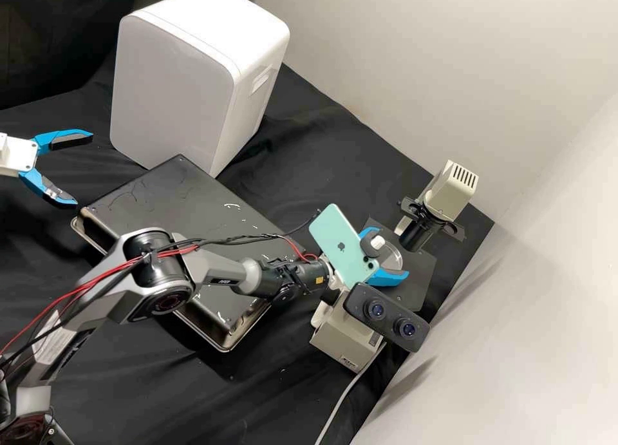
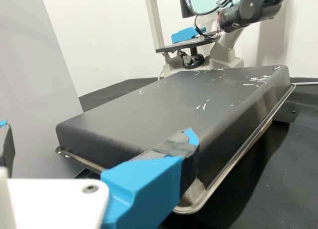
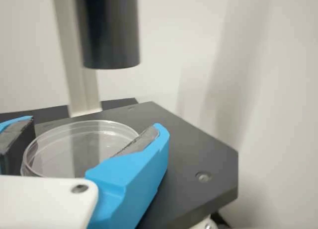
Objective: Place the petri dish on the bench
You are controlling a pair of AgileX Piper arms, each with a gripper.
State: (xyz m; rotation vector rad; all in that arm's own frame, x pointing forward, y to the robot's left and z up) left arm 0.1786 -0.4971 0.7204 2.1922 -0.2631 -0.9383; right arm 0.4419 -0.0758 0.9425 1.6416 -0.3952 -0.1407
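One gripper (image 3: 89, 129) astride the petri dish (image 3: 74, 144)
Spread, the right gripper (image 1: 386, 255) flanked the dish on the microscope stage (image 3: 189, 154), at 3 o'clock from the tray (image 1: 174, 200) in the high view; the left gripper (image 1: 76, 168), also spread, hung well apart at 9 o'clock.

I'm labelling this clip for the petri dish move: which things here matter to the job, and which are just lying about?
In the job: petri dish; right claw at the dish; microscope stage it sits on; black bench.
Lying about: left claw, open, off beside the white box; black-topped tray.
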